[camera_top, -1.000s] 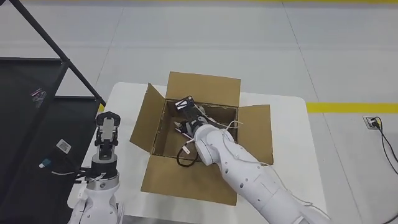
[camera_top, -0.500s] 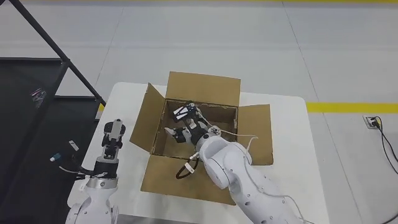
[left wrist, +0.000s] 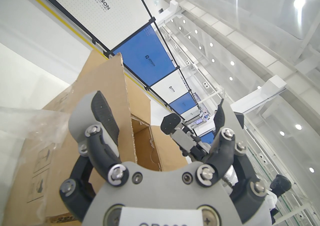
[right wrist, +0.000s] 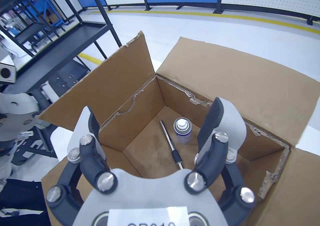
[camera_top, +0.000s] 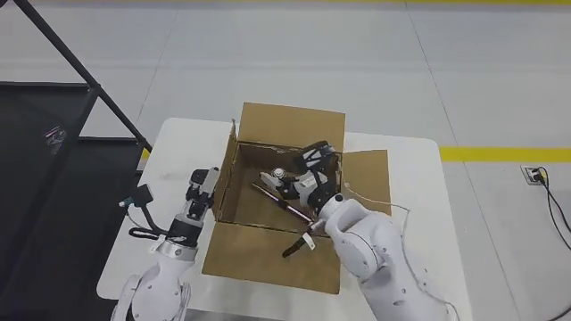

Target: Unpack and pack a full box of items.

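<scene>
Right gripper point(camera_top: 317, 162) has risen from the box point(camera_top: 290, 116), fingers spread and empty; can point(right wrist: 182, 132) and rod point(right wrist: 168, 140) lie on its floor, so closing the flaps remains. Left gripper point(camera_top: 203, 183), fingers spread, now stands at the raised flap point(right wrist: 117, 82).

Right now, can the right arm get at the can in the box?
Probably yes. The right gripper hangs open above the open box, the can stands upright on its floor with its top bare, and only a rod lies beside it.
</scene>
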